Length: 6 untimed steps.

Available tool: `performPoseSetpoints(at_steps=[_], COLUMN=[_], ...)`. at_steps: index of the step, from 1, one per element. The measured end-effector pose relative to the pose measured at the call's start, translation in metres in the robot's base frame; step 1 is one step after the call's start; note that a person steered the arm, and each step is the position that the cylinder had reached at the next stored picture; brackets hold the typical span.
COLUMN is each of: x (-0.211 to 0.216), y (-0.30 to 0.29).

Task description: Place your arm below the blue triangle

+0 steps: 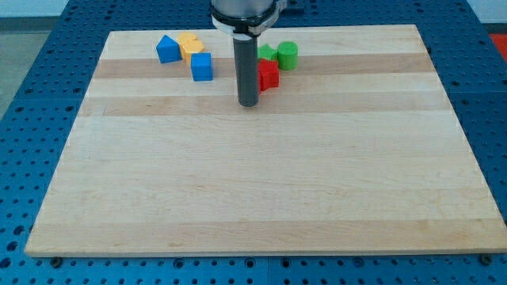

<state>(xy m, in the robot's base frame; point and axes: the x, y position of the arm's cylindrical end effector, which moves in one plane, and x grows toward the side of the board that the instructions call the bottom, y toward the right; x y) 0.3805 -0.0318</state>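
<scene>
tip: my tip (249, 104) sat on the board (261, 190) near the top edge, about mid-width; bare rod, nothing to open or close, holding nothing
blue triangle: blue triangle (167, 49) lay near the top-left corner, touching the yellow block (189, 43) on its right; peaked top, shape read as triangle
blue cube: blue cube (202, 66) sat between target and tip, slightly lower than the triangle
right cluster: red block (268, 74) just right of the rod, looked touching or nearly; green cylinder (287, 55) and a second green block (267, 52) behind it
progress: not done; tip was well right of the triangle, though already lower than it
left: judged a leftward slide, passing under the blue cube without clipping it, stopping directly below the triangle
</scene>
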Motion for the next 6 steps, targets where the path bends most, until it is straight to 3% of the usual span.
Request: performPoseSetpoints(at_steps=[2,4,6], x=[0.006,-0.029,-0.085], y=[-0.074,-0.133,-0.147])
